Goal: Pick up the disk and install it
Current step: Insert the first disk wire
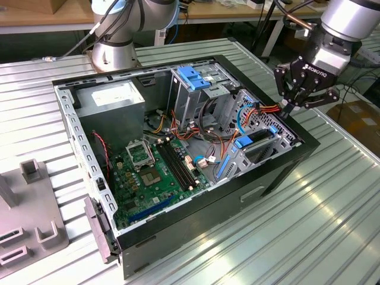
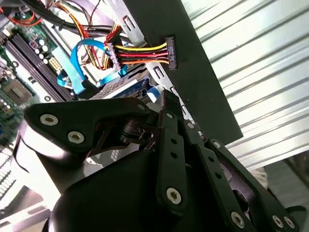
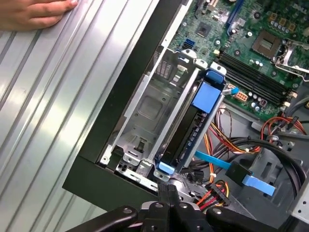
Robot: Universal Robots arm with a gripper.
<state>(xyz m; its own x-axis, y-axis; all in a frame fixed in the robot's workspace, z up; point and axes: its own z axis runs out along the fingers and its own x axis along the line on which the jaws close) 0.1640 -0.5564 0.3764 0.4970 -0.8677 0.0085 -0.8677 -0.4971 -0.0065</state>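
Observation:
The disk [image 1: 260, 146] stands on edge in a metal bay at the end of the open computer case [image 1: 196, 202] on the exterior view's right. Its blue frame shows at both ends. In the first wrist view the disk [image 3: 206, 96] sits in the slot beside an empty metal bay [image 3: 149, 111]. My gripper [image 1: 289, 108] hangs just above that end of the case, close to the case wall, its fingers shut with nothing seen between them. The shut fingertips [image 3: 167, 191] point down at the disk's near blue end. In the second wrist view the gripper [image 2: 161, 104] hides most of the disk [image 2: 126, 88].
A power connector [image 2: 169, 50] on coloured wires and a blue flat cable [image 3: 227, 166] lie loose beside the bay. The motherboard [image 1: 154, 172] covers part of the case floor. A taller cage with a blue latch [image 1: 196, 77] stands behind. A person's hand [image 3: 34, 12] rests on the ribbed table [image 1: 309, 225].

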